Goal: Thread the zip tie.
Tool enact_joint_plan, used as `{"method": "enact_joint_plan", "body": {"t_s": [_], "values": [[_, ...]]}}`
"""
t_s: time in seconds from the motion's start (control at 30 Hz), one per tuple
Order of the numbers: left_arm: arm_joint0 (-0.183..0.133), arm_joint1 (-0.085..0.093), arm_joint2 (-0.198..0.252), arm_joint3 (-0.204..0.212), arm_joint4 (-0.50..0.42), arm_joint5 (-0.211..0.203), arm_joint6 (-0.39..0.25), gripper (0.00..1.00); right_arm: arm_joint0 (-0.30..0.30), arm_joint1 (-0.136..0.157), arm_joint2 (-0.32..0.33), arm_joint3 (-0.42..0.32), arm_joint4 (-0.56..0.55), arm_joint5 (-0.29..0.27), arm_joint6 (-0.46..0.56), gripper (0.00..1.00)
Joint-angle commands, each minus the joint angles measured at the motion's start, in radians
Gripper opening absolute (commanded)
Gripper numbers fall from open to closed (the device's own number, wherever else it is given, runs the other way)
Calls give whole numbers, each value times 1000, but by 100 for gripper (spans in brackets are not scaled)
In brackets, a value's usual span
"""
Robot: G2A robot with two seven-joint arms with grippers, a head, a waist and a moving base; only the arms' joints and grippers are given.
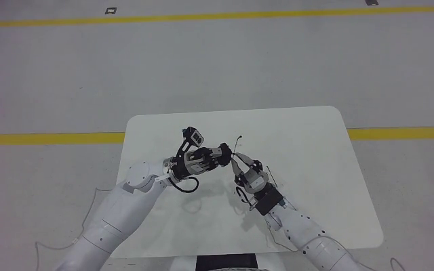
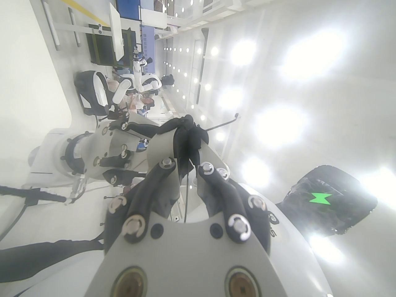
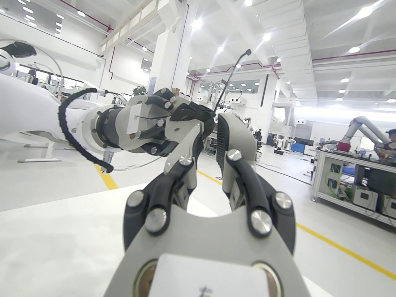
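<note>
My left gripper (image 2: 186, 134) has its black-padded fingers (image 2: 198, 143) pressed together on the thin black plastic zip tie (image 2: 221, 124). Part of the strap runs back between those fingers toward my wrist. The rest sticks out past the fingertips into the air and ends in a small head.

My right gripper (image 3: 212, 125) meets the left one tip to tip. Its two ribbed grey fingers stand a little apart, with a narrow gap between the pads, and the left gripper's tips sit right at that gap. From my right wrist, the strap rises from just beside the right fingertips and curves upward. I cannot tell whether the right pads touch it.

From above, both grippers are joined in the air over the middle of the white rounded table (image 1: 305, 135), the left arm coming from my left and the right arm from my right. A black ribbed cable (image 1: 184, 184) loops below my left wrist. Beyond the table, yellow lines (image 1: 203, 17) cross the pale floor.
</note>
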Motion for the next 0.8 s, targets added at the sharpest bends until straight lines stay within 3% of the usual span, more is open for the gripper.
{"method": "enact_joint_plan", "body": {"t_s": [0.0, 0.37, 0.77], "values": [[0, 0, 0, 0, 0, 0, 0, 0, -1, -2, 3, -1, -1, -1, 0, 13], [0, 0, 0, 0, 0, 0, 0, 0, -5, -11, 13, -8, -23, -16, 3, 13], [0, 0, 0, 0, 0, 0, 0, 0, -12, -20, 30, -9, -33, -17, 10, 0]]}}
